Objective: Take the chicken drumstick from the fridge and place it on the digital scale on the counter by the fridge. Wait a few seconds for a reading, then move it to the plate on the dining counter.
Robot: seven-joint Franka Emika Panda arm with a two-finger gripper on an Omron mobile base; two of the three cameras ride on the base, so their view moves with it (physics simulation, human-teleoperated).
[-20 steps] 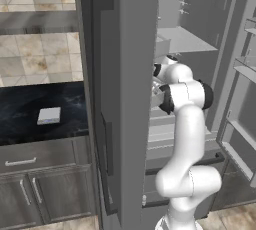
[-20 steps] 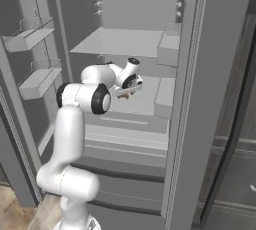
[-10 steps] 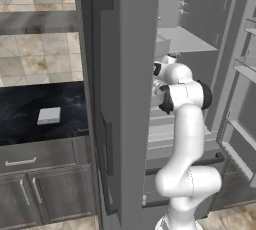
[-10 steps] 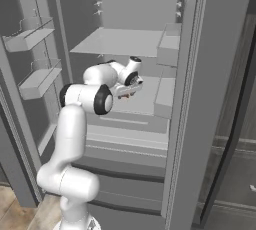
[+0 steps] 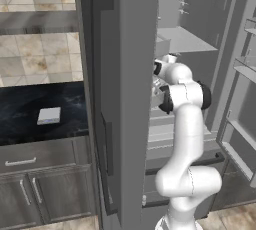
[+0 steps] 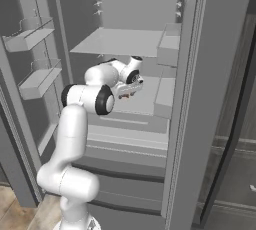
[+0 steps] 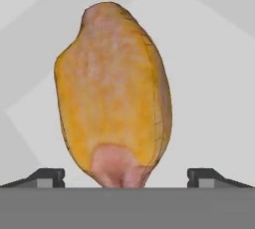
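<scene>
fridge (image 6: 150, 44) shelf; chicken drumstick (image 7: 114, 93) between (wide-spread) pincer (image 7: 127, 177) tips

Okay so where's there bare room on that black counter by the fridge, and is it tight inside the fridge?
The counter is bare marble all around the digital scale, left toward the picture's edge and right toward the fridge. Inside, the open hand crowds the chicken drumstick; the upper shelf lies bare.
</scene>
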